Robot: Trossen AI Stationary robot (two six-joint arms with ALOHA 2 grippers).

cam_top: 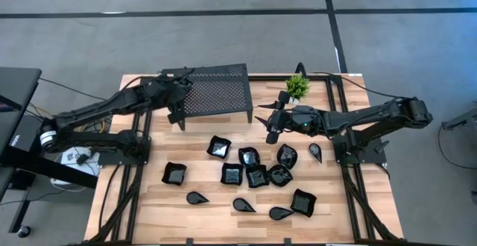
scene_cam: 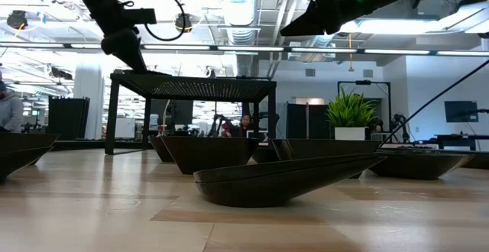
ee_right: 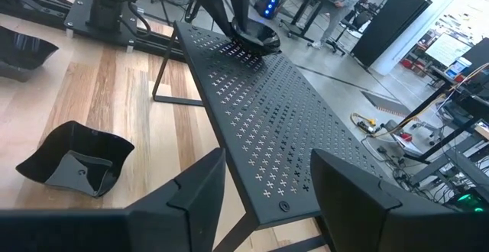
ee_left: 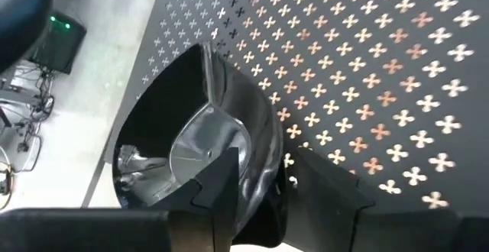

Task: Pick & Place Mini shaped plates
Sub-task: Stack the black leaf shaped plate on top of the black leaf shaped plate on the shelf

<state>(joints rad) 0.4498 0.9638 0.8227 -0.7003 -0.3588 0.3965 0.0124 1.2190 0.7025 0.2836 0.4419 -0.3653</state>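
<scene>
1. where the table's near part lies, the mini shaped plates [cam_top: 257, 177] sit loose on the wooden table [cam_top: 134, 209], a dozen or so glossy black dishes, some touching, teardrop ones nearest the front edge
2. beyond them the right gripper [cam_top: 270, 124] hangs above the wood just beside the stand's right end, its arm stretched in from the right side, fingers apart and holding nothing
3. at the back the left arm reaches across to the perforated stand [cam_top: 220, 89]; the left gripper [ee_left: 263, 183] is at its left corner, fingers spread either side of the rim of one black plate [ee_left: 191, 145] lying on the stand's top
4. the potted plant [cam_top: 297, 86] stands at the far edge
</scene>
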